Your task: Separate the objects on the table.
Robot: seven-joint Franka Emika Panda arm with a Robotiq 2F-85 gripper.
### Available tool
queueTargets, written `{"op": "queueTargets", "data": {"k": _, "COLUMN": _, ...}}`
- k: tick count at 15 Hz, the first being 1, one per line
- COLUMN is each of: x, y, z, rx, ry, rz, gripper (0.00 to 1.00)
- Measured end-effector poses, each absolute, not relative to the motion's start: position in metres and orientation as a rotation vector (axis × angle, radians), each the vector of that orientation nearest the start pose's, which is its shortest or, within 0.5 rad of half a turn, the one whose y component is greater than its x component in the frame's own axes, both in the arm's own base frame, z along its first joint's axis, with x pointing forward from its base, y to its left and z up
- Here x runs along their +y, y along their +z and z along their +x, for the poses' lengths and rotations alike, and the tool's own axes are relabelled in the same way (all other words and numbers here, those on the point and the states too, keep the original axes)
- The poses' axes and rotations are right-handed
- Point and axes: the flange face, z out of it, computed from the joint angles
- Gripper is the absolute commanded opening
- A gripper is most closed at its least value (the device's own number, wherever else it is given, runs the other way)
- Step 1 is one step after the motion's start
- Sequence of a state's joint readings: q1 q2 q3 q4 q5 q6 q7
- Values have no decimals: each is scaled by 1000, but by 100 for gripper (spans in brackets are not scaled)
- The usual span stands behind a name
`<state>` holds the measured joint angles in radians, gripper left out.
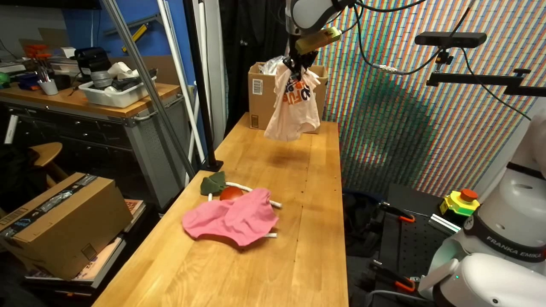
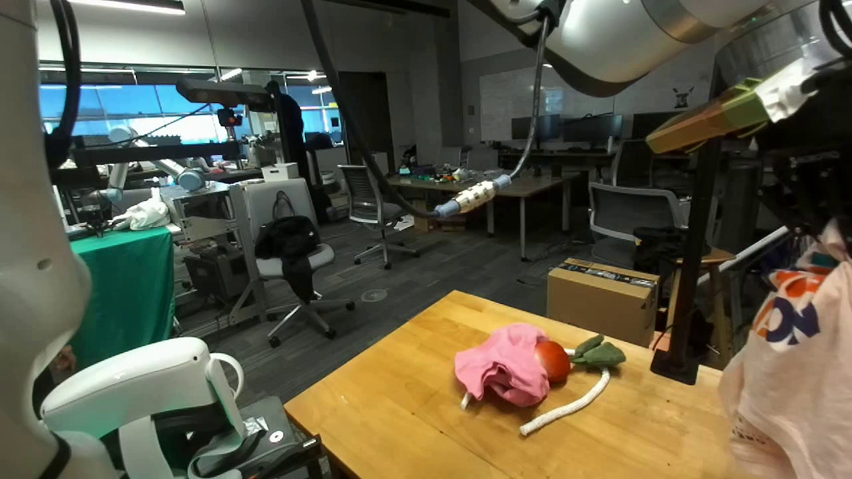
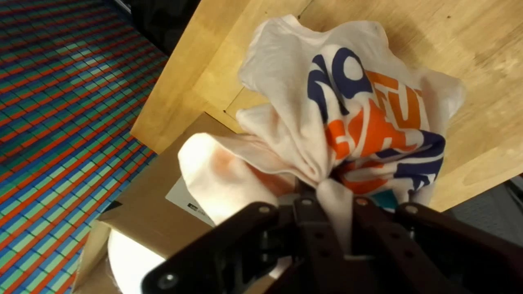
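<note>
High over the far end of the table [image 1: 315, 256], my gripper [image 3: 333, 204] is shut on the white cloth [image 1: 294, 111], which has orange and navy print. Gathered folds of it pass between the fingers, and the rest dangles above the wood. On the tabletop a crumpled pink cloth [image 1: 232, 217] lies partly over a red round item [image 1: 230, 194] and a white cord [image 2: 574, 407]. The pink cloth [image 2: 502, 366] hides part of both. Beside the red item [image 2: 553, 361] rests a green item [image 2: 599, 352], touching the cord.
An open cardboard box [image 1: 262, 102] stands at the table's far end, just behind the hanging cloth. A black post [image 1: 209, 140] is mounted at the table's edge near the green item. Another cardboard box [image 1: 68, 226] sits off the table, beside it.
</note>
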<state>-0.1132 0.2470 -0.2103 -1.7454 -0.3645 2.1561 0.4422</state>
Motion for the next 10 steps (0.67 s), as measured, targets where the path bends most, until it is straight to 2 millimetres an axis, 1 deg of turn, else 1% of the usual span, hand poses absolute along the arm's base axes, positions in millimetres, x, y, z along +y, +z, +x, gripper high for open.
{"op": "queueTargets", "data": {"k": 2, "x": -230, "y": 451, "z": 614, "rx": 1106, "ry": -368, "rz": -3305, "gripper": 3}}
{"op": "queueTargets", "data": {"k": 5, "x": -254, "y": 445, "z": 622, "rx": 1265, "ry": -439, "rz": -3233, "gripper": 3}}
{"op": "queueTargets", "data": {"k": 10, "x": -281, "y": 430, "z": 642, "rx": 1476, "ry": -576, "rz": -3092, "gripper": 3}}
